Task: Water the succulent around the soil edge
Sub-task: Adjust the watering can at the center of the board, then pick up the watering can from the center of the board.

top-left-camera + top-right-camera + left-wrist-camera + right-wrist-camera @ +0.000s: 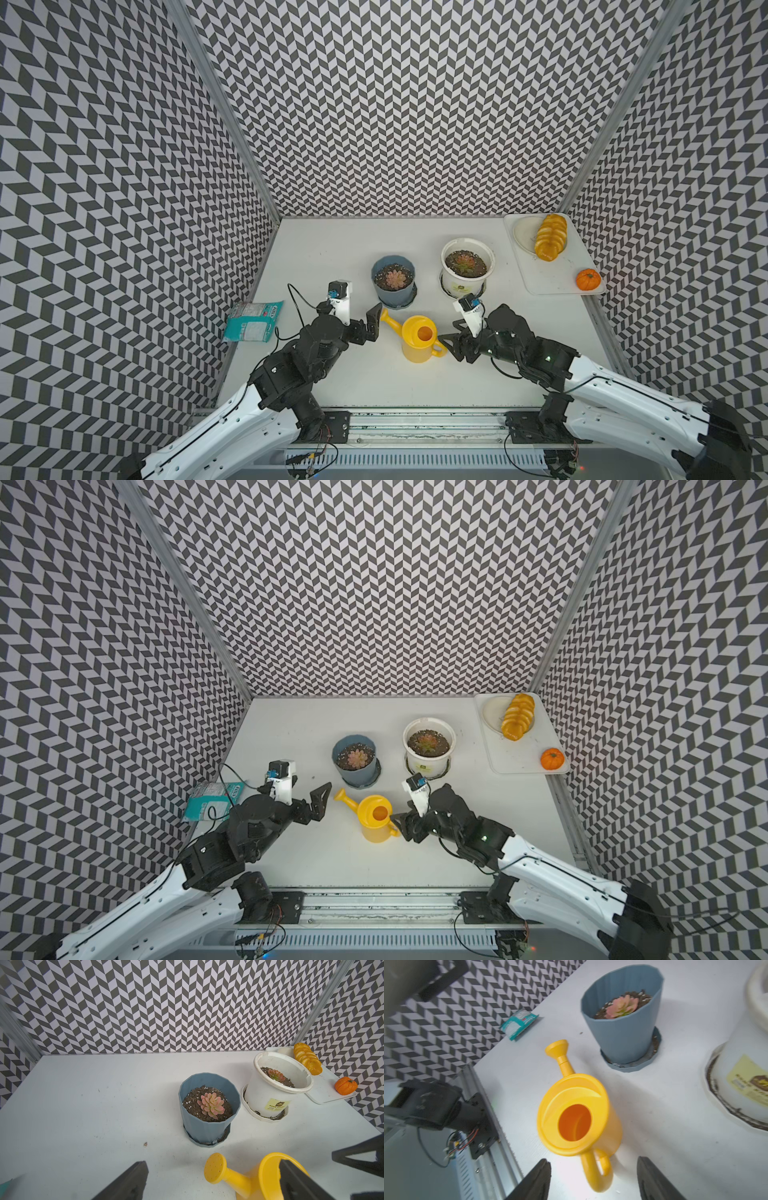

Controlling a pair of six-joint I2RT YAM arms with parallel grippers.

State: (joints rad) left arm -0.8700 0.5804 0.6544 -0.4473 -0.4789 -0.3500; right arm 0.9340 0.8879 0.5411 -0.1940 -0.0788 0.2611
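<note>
My left claw [371,324] hung wide open, empty. Lower centre in a top view, the watering can [419,343] stood on the bench [332,374] below the blue pot [392,286]. My right claw [449,346] straddled its handle [598,1169], open, gripping nothing. Pickup seemed in hand: next, close squarely on it.

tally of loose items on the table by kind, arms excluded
Potted succulents: 2 (blue pot, white pot)
Yellow watering can: 1
Teal packet: 1
White tray: 1
Plate: 1
Bread loaf: 1
Small pumpkin: 1
Total: 8
</note>
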